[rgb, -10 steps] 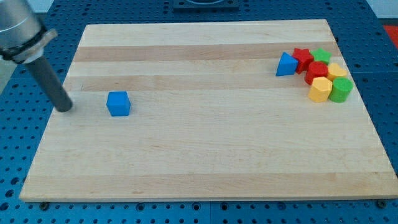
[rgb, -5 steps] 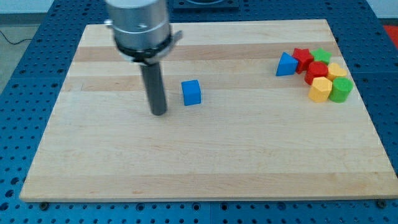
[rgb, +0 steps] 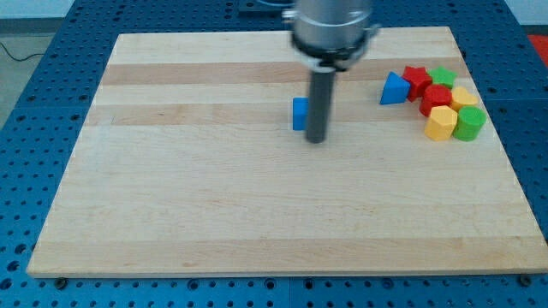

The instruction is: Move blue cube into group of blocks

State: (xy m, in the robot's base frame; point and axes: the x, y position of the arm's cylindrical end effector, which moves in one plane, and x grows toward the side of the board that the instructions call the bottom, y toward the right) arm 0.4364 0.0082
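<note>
The blue cube [rgb: 299,114] sits near the board's middle, a little toward the view's top. The rod partly hides its right side. My tip [rgb: 316,138] rests on the board just right of and slightly below the cube, between it and the group. The group lies at the view's upper right: a blue triangular block [rgb: 393,89], a red star [rgb: 416,79], a green block [rgb: 443,77], a red block [rgb: 436,99], two yellow blocks [rgb: 441,123] [rgb: 463,96] and a green cylinder [rgb: 469,123].
The wooden board [rgb: 257,214] lies on a blue perforated table [rgb: 26,171]. The arm's grey body [rgb: 332,26] hangs over the board's top middle.
The blue cube has shifted right, from the left side toward the middle. My tip has swept from the cube's left across to its right side.
</note>
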